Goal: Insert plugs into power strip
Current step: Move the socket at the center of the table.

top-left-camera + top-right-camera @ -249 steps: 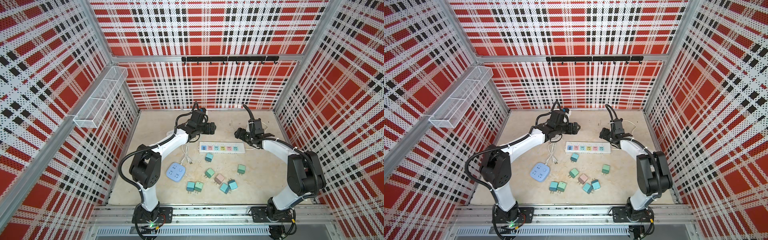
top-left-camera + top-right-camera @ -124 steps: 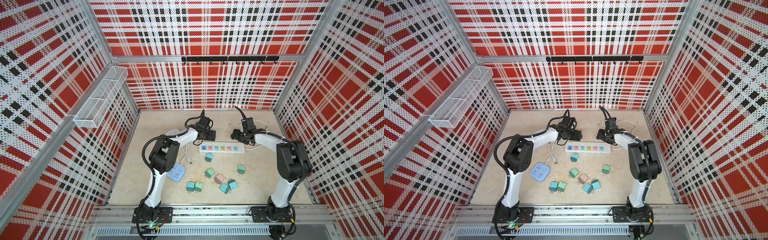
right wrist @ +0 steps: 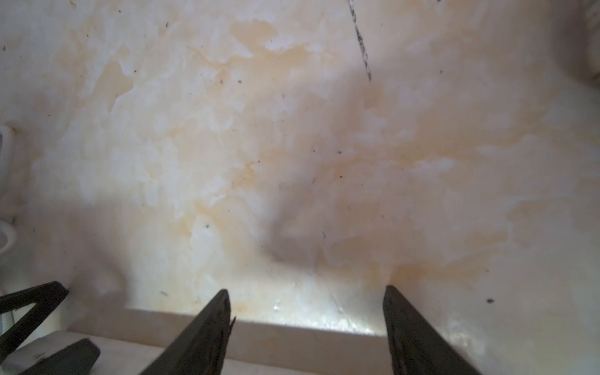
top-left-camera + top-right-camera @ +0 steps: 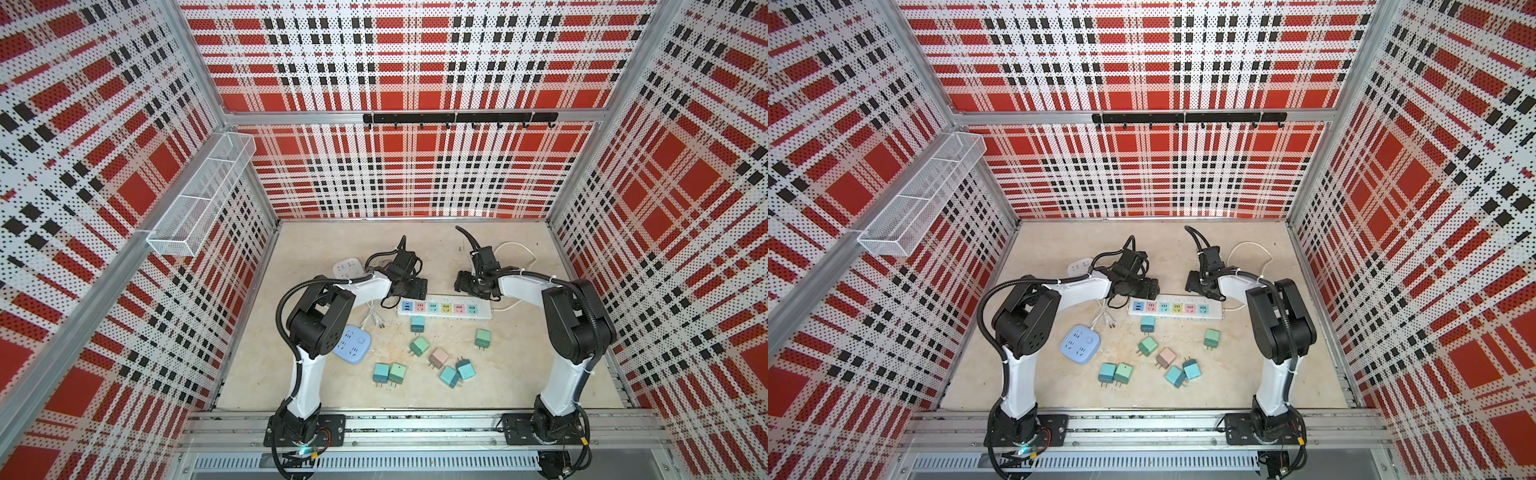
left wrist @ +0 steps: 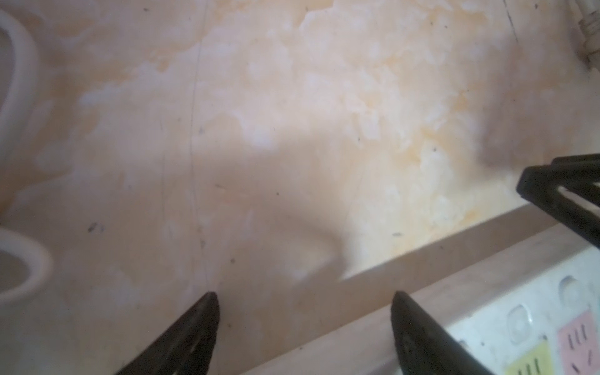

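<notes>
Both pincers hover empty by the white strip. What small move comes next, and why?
Probably the left pincer should stay low behind the power strip and, with the right one, push it to the front: both are down at its back edge.

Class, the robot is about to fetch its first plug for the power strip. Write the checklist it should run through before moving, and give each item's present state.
1. Left gripper open and empty: ok.
2. Right gripper open and empty: ok.
3. Power strip sockets free: ok, none holds a plug.
4. All eight plugs in plain sight on the table: ok.
5. Plugs standing prongs down, ready to push in: not ok, they lie on their sides.
6. Power strip fixed against sliding: cannot tell.
</notes>
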Controlling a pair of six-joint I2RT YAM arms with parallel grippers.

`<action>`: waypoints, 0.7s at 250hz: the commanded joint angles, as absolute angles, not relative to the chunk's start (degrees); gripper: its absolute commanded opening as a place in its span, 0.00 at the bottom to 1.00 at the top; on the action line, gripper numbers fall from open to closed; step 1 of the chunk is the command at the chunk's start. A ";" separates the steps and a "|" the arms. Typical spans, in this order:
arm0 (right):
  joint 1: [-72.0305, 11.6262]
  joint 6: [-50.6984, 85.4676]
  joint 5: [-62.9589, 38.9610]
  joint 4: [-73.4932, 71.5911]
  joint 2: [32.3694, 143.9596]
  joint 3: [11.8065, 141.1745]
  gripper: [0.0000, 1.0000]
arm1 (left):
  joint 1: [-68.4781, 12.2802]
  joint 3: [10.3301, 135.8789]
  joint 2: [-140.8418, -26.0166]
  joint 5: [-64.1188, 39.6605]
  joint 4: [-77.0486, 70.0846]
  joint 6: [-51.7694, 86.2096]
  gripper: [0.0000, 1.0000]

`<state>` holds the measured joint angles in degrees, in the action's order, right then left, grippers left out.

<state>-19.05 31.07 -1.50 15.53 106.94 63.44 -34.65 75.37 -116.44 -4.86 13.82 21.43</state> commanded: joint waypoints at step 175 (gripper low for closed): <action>-27.18 37.05 15.08 26.56 62.71 40.97 0.79 | -39.02 45.95 -71.49 5.70 6.72 25.08 0.89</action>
<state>-24.27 34.30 10.07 20.80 71.09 46.74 -37.21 51.64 -84.20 -0.64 7.53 25.34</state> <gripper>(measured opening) 0.784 0.874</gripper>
